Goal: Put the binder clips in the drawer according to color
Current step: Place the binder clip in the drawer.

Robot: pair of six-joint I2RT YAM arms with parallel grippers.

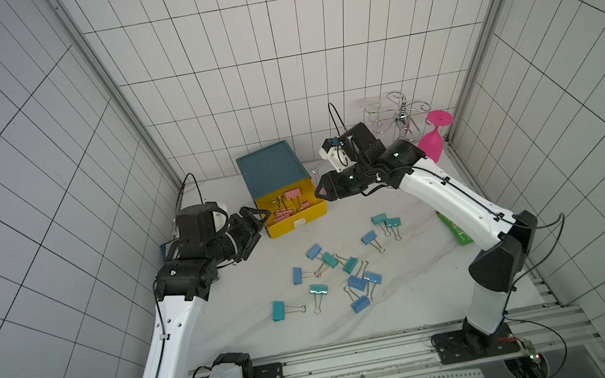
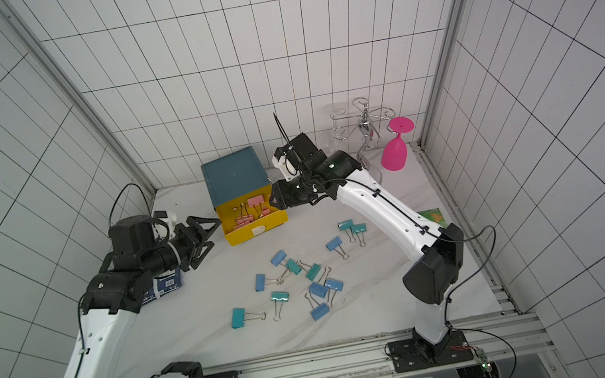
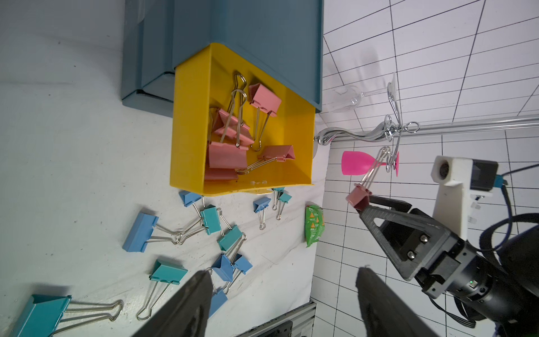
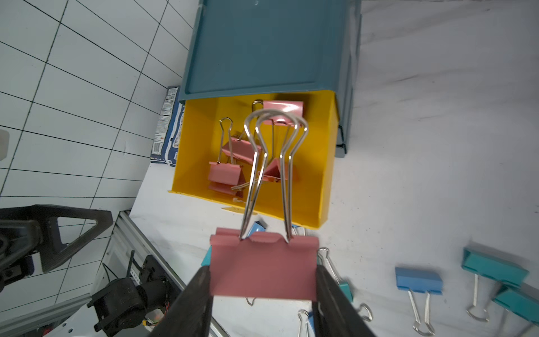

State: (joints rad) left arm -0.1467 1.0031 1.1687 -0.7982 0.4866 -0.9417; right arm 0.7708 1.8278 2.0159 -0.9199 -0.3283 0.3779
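Note:
The dark-teal drawer cabinet (image 1: 271, 166) stands at the back of the table with its yellow top drawer (image 1: 311, 213) pulled out. Several pink binder clips (image 3: 227, 154) lie in that drawer. My right gripper (image 4: 262, 271) is shut on one pink binder clip (image 4: 264, 262), gripped by the sides of its body, its wire handles pointing toward the yellow drawer. It hovers just off the drawer's right side (image 1: 320, 192). My left gripper (image 1: 260, 231) stands open and empty beside the drawer's left wall. Several light-blue and teal clips (image 1: 332, 273) lie scattered on the white table in front.
A chrome wire glass rack (image 1: 399, 114) with a pink plastic goblet (image 1: 433, 141) stands in the back right corner. A green packet (image 1: 453, 228) lies under the right arm. A blue packet (image 2: 166, 285) lies under the left arm. Tiled walls close three sides.

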